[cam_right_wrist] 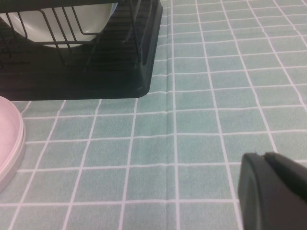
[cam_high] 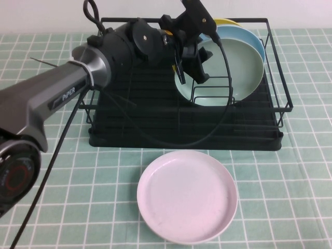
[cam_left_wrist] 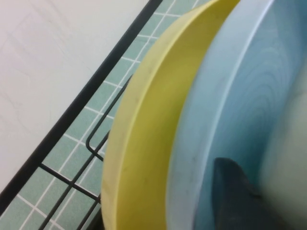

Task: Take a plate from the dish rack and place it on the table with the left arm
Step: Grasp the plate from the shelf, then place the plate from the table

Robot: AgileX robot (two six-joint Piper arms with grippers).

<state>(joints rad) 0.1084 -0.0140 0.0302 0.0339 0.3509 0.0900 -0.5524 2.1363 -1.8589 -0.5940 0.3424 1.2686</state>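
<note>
"PIPER" in white on the left arm (cam_high: 57, 98) grey link

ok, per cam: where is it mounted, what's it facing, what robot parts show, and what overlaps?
High: raised on the robot's side, angled down at the dish rack, pink plate and left gripper at the mint plate.
Left wrist: inside the rack, facing yellow plate and blue plate; one finger shows.
Right wrist: low over the table, facing the rack's corner; right gripper tip shows.
Shared: rack, plates.
</note>
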